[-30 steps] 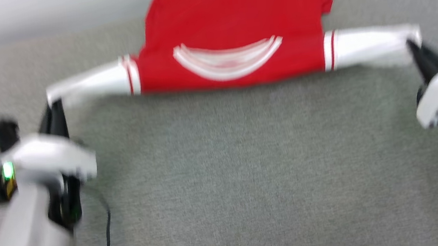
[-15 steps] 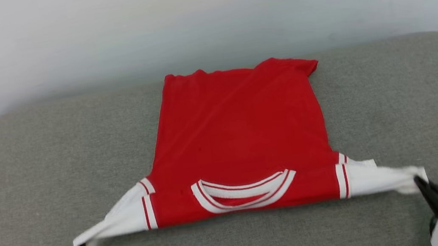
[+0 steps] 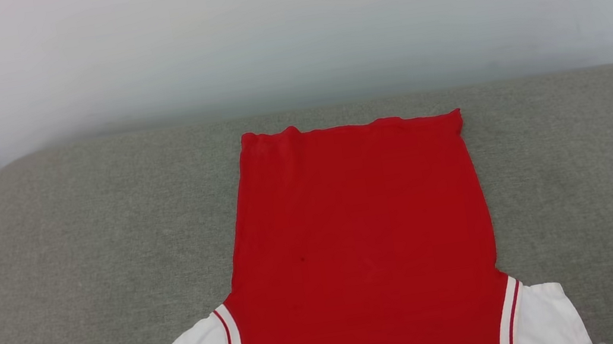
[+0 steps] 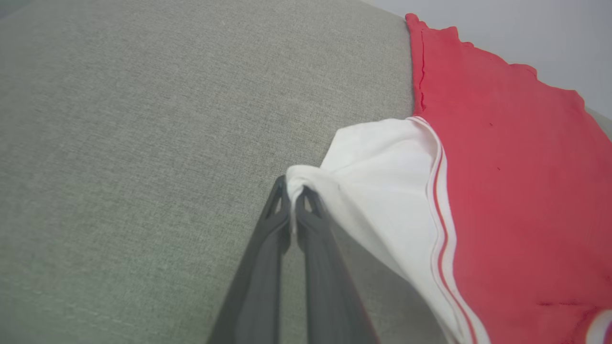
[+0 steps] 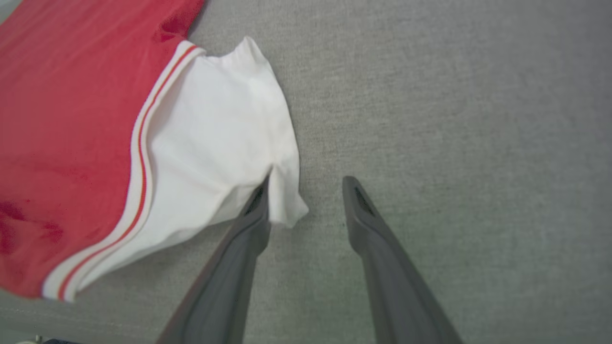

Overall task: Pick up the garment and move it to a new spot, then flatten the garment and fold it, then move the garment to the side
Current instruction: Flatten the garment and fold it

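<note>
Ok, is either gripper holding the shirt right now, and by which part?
The left gripper pinches the shirt by the tip of its white sleeve; the right gripper is open, holding nothing.

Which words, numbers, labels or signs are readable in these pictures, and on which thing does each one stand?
None: no word, number, label or sign can be read. The garment lies with a plain red side up; its white sleeves carry only red-and-white stripe trim. The grey cushion bears no print.
</note>
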Motion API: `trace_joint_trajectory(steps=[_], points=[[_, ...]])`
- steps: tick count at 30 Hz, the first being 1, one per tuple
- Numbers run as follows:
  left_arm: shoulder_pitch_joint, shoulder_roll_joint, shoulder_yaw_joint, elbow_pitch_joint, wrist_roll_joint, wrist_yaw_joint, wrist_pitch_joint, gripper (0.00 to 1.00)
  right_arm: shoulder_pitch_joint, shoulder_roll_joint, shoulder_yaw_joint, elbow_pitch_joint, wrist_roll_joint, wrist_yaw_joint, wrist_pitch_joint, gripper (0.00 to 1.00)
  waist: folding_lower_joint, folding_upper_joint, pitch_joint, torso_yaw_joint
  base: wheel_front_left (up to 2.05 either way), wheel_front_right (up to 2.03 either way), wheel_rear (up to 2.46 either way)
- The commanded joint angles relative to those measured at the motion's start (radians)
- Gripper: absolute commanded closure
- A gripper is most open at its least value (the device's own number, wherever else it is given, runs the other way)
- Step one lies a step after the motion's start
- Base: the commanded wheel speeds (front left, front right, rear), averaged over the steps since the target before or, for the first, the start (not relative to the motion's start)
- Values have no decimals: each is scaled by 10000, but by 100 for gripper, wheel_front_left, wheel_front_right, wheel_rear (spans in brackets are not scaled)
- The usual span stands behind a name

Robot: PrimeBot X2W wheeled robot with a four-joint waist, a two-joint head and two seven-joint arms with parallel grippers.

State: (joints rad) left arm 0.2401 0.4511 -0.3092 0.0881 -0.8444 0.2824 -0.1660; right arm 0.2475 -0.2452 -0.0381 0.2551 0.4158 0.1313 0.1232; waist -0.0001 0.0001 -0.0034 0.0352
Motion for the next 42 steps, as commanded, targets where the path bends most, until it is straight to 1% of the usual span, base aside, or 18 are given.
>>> trace_joint_trajectory(steps=[1,3,7,12,15,20,25,27,30,35,38,42], points=[[-17,10,3,-107,67,41,-44,100,-99,-4,-157,-180,-12,-10,-79,0,1,-1,61,62,0,0,0],[-210,22,-67,-349,207,80,-67,100,-425,67,-418,-416,-19,-9,-11,0,1,-1,202,129,0,0,0],[-583,35,-181,-804,405,89,-106,100,-1667,102,-1118,-626,-66,-9,143,0,1,-1,621,248,0,0,0],[-1305,-8,-361,-1521,795,22,-179,100,-4139,-236,-1648,111,-206,-7,939,0,1,-1,1616,636,0,0,0],[-1870,-103,-545,-1902,1039,-67,-250,100,-5787,-542,-1810,885,-128,-7,1771,0,1,-1,2442,985,0,0,0],[-2742,-364,-810,-2174,1381,-296,-441,100,-8381,-1018,-1746,2091,7,-7,3397,0,1,-1,3581,1525,0,0,0],[-3442,-636,-1121,-2341,1642,-595,-583,100,-10403,-1356,-1723,3089,-196,-7,5087,0,1,-1,4353,2030,0,0,0],[-3653,-764,-1266,-2377,1737,-706,-607,100,-11011,-1326,-1782,3383,-321,-7,5687,0,1,-1,4605,2224,0,0,0],[-3944,-944,-1453,-2358,1837,-830,-663,100,-11789,-1312,-1915,3684,-473,-7,6277,0,1,-1,4913,2473,0,0,0],[-4232,-1142,-1658,-2236,1917,-1059,-725,100,-12539,-1156,-1943,3988,-770,-7,6929,0,1,-1,5310,2774,0,0,0],[-4349,-1234,-1683,-2182,1907,-1152,-771,100,-12664,-1121,-2051,4299,-1007,-9,7283,0,1,-1,5497,2874,0,0,0],[-4341,-1314,-1677,-2046,1876,-1234,-827,100,-12439,-962,-2423,4989,-1436,-17,7908,0,1,-1,5561,2927,0,0,0]])
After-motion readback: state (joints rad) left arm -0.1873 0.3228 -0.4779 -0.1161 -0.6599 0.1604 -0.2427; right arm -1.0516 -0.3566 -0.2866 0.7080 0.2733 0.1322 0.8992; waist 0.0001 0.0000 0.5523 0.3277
